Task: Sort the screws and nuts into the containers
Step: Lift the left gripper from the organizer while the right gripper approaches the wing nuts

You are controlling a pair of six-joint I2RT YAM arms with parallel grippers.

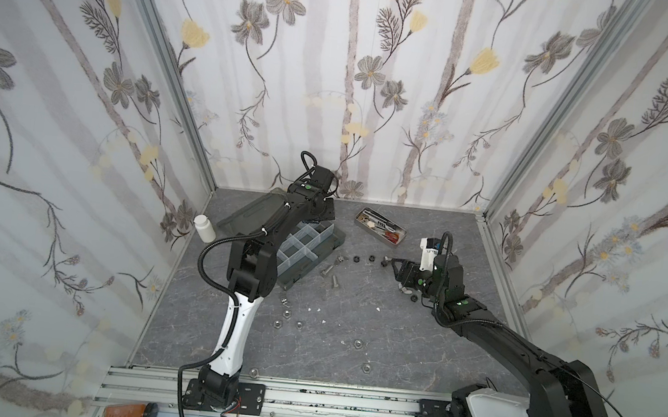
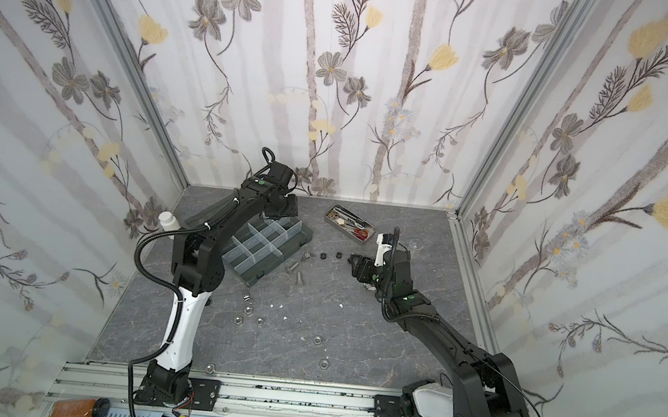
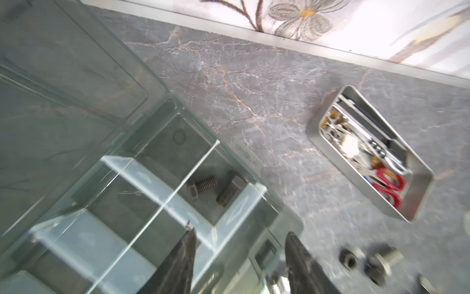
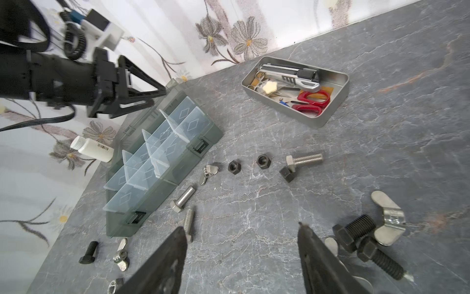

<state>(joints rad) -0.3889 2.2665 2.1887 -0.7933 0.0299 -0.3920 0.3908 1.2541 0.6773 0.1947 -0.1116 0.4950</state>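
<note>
Evidently, only a small part of the sorting is done. Two black screws (image 3: 203, 187) are seen lying in a corner compartment (image 3: 220, 165) of the organizer box (image 4: 165, 193), whose lid (image 3: 63, 63) is folded back. The adjoining compartments shown in the left wrist view appear bare, and no nuts are seen inside the box. The left claw (image 3: 239, 233) is held above that corner of the box, its jaws parted and nothing gripped between them. The right claw (image 4: 241, 227) is held low over the surface (image 4: 368, 127), well out from the box's latched front wall, likewise spread and empty. Almost everything is judged to be left. Two silver screws (image 4: 183, 199) are found just beside that front wall, and a third is seen farther out from it, past two black nuts (image 4: 234, 167). A pair of loose black screws (image 4: 353, 231) is seen beside the right claw, far from the box, and one more off the box's near corner. Wing nuts (image 4: 387, 219) are scattered among them. In both top views, silver nuts (image 1: 358, 342) are strewn well apart from the box, on the side opposite its lid. A compartment for nuts is therefore yet to be started, and most screws are yet to be carried over.
</note>
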